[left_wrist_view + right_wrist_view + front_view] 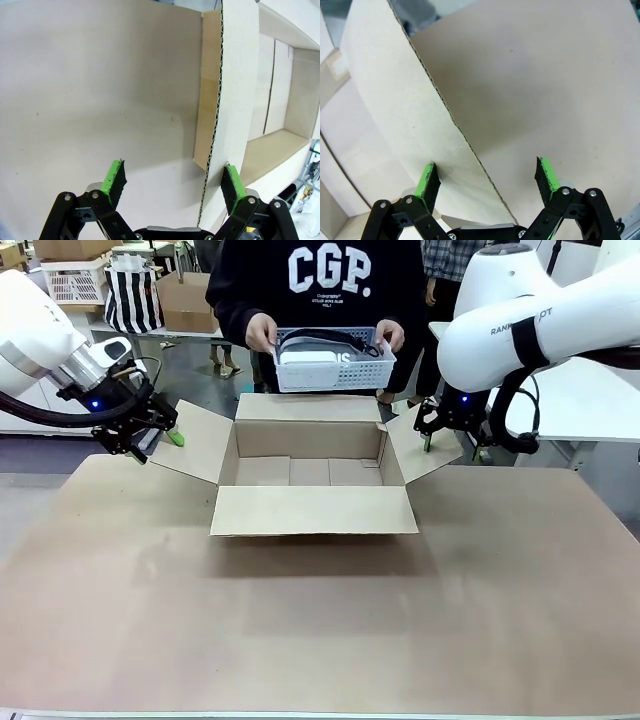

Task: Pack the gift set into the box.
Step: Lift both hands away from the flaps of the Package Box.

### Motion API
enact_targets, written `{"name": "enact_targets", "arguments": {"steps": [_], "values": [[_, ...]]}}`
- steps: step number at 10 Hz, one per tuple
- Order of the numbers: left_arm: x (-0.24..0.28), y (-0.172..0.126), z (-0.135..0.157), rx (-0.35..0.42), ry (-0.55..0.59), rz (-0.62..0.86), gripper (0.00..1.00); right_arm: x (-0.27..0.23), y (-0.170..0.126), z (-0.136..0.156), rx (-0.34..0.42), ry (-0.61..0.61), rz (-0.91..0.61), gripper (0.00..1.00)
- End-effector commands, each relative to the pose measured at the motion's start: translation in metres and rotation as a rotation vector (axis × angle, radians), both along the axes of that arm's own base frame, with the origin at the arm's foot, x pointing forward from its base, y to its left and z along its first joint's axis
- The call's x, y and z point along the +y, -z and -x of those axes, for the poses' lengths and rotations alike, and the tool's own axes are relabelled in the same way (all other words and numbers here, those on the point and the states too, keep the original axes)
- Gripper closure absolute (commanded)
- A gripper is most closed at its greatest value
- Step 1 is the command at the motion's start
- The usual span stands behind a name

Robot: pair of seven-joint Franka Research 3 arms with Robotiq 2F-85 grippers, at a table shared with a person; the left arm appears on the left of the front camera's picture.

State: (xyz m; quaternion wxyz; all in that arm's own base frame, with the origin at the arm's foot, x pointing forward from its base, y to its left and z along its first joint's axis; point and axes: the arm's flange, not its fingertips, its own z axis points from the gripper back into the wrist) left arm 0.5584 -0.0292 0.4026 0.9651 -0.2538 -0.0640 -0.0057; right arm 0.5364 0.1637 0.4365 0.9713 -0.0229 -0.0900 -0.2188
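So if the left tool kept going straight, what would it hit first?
Probably the box flap: its edge stands between the open fingers of the left tool, though depth is unclear.

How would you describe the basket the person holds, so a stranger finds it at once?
Start at the large open brown box in the middle of the table. Just behind its far flap, a person's hands hold a small basket. Unlike the plain cardboard near it, it is white slotted plastic and carries a white package with dark lettering.

Box [312,510] open, flaps splayed; gift set [343,358] held beyond far flap
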Motion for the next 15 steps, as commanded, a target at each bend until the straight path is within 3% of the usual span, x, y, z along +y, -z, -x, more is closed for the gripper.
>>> {"name": "enact_targets", "arguments": {"steps": [1,15], "values": [[0.0,-0.0017,0.0016,0.004,-0.011,-0.015,0.0,-0.0005,-0.0028,-0.0005,-0.002,0.006,0.022,0.0],[0.0,-0.0017,0.0016,0.004,-0.011,-0.015,0.0,-0.0005,-0.0028,-0.0005,-0.002,0.006,0.022,0.0]]}}
